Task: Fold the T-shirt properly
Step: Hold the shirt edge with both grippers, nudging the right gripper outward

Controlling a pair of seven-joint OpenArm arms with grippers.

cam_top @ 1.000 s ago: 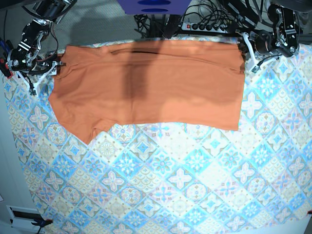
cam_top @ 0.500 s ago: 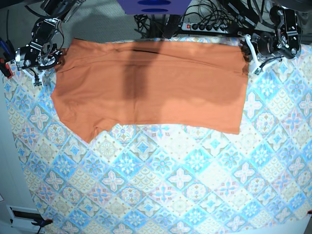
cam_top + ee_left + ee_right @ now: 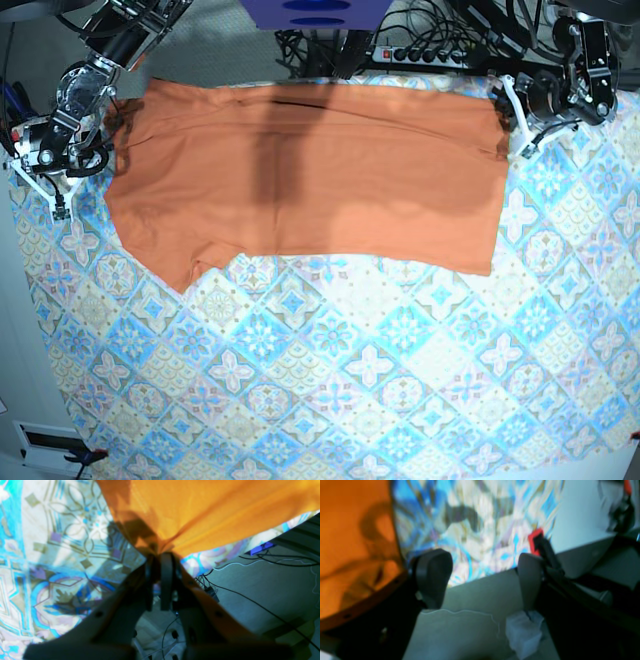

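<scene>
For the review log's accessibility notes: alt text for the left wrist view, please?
Seen from the wrist, the left gripper is shut on a bunched corner of the orange T-shirt. A blue-and-cream patterned tablecloth lies underneath at left; cables trail across grey floor at right.

black metal arms, dark rounded claw pads (image 3: 433, 573)

A blue-and-cream tiled tablecloth (image 3: 400, 380) covers the table, with a power strip (image 3: 425, 55) and cables (image 3: 300, 45) behind.

The right pincer (image 3: 480, 577) gapes empty above the blurred tabletop (image 3: 480, 517) edge, the orange T-shirt (image 3: 352, 542) just beside its left finger (image 3: 432, 575).
</scene>
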